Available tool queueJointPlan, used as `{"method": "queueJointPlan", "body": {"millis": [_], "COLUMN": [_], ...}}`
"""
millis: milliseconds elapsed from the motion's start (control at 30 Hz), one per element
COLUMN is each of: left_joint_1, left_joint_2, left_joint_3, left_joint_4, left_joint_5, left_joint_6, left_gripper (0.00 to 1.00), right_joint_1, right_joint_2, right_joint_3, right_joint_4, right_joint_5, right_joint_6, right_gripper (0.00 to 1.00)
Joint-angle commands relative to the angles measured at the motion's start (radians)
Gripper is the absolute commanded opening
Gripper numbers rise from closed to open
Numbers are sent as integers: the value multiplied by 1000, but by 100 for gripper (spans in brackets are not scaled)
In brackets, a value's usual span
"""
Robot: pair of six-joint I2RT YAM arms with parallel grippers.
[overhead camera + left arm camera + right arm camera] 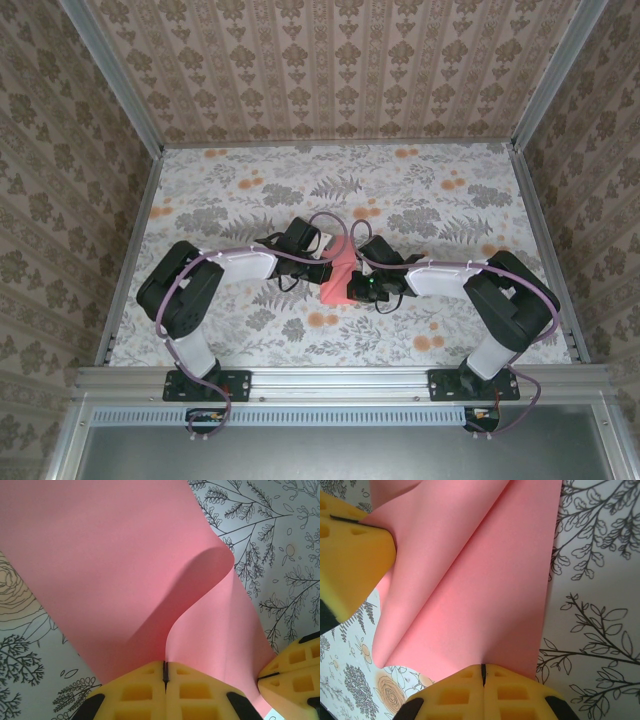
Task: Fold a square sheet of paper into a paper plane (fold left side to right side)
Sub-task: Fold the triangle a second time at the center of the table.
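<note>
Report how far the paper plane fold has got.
Done: both grippers have hold of the square sheet of paper, the left gripper and right gripper each shut on an edge. In hand: the first fold, with the sheet bowed over in a soft curl, not flat. Left: no sharp crease shows yet, so pressing that fold and every later one remains; nothing resembles a pointed plane.

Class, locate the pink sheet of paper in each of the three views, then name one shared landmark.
Top view: sheet of paper just below the picture's centre.
Left wrist: it covers upper left and middle, curling, reaching the bottom edge.
Right wrist: it runs down the centre, top to bottom.
Shared landmark: leaf-printed tablecloth.
</note>
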Motion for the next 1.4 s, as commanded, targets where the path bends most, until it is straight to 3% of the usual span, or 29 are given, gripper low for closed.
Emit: {"method": "queueJointPlan", "body": {"millis": [0,833,1167,1367], "left_joint_1": [6,2,3,-1], "left_joint_2": [5,38,48,49], "left_joint_3": [4,4,0,1], "left_joint_4": [-5,-24,-32,-34], "left_joint_5": [18,1,4,1], "left_joint_6": [28,40,46,48], "left_gripper": [1,2,1,1], "right_joint_1": [6,6,-41,-101], "right_joint_2": [46,30,-90,-104], "right_joint_3": [-23,-26,-58,-99], "right_joint_4": [-121,-125,-10,194], "right_joint_5": [60,55,-57,-170], "right_joint_6": [-15,-24,-39,47], "right_gripper": [0,0,0,0]}}
